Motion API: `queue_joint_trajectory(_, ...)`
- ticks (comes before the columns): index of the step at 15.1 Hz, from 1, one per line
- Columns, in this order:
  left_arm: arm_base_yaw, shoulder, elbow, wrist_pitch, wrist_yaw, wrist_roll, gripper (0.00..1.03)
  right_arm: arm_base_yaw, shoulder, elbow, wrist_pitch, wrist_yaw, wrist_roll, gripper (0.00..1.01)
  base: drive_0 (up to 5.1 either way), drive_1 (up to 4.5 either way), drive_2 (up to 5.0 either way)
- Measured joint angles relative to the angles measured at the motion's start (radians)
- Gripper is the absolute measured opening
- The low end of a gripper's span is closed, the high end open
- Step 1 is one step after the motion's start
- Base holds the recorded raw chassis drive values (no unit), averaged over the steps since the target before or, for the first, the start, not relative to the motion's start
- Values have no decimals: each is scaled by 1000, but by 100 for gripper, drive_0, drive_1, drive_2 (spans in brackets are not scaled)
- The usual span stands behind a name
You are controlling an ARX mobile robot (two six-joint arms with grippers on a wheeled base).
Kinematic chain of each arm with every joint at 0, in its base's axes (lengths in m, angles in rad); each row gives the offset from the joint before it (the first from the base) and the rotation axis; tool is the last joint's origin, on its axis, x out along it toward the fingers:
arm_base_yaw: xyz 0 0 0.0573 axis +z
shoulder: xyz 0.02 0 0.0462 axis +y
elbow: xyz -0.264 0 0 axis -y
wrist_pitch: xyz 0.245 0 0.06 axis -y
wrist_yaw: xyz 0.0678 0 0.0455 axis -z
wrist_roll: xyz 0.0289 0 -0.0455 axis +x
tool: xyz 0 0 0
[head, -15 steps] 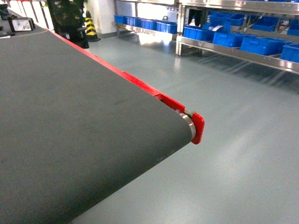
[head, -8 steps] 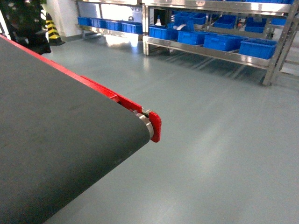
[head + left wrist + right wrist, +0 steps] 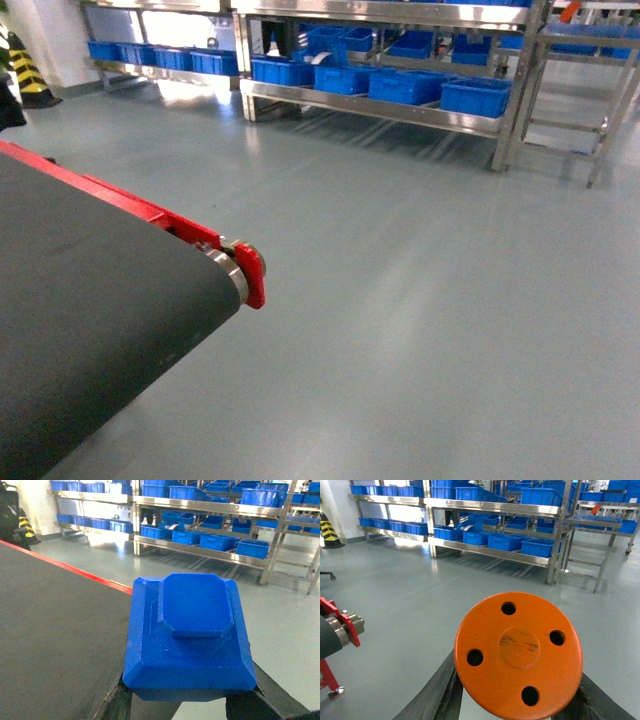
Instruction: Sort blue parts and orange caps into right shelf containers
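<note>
While the left gripper (image 3: pixel 185 700) is gripping a blue part (image 3: pixel 187 640), the right gripper (image 3: pixel 515 700) is gripping an orange cap (image 3: pixel 519 653). Blue containers (image 3: pixel 475 96) are sitting on the far shelf (image 3: pixel 380 108). No writing is showing.

Steel shelf rack (image 3: pixel 400 108) on grey floor (image 3: pixel 420 300), blue crates (image 3: pixel 475 96) apparently along its lower tier

Left fingers (image 3: pixel 117 705) (dark) and right fingers (image 3: pixel 447 690) both closed, gripping.

1. No legible text, labels, brand marks or numbers in any view.
2. Only sign-like marking: yellow-black hazard stripes on a cone (image 3: pixel 25 72) at far left.
</note>
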Motion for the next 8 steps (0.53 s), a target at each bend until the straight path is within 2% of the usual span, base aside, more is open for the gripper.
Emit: queue_joint_trajectory(8,0,0,0,0,0,0,44,0,0,0,0,0,0,42,-163,-163,-163)
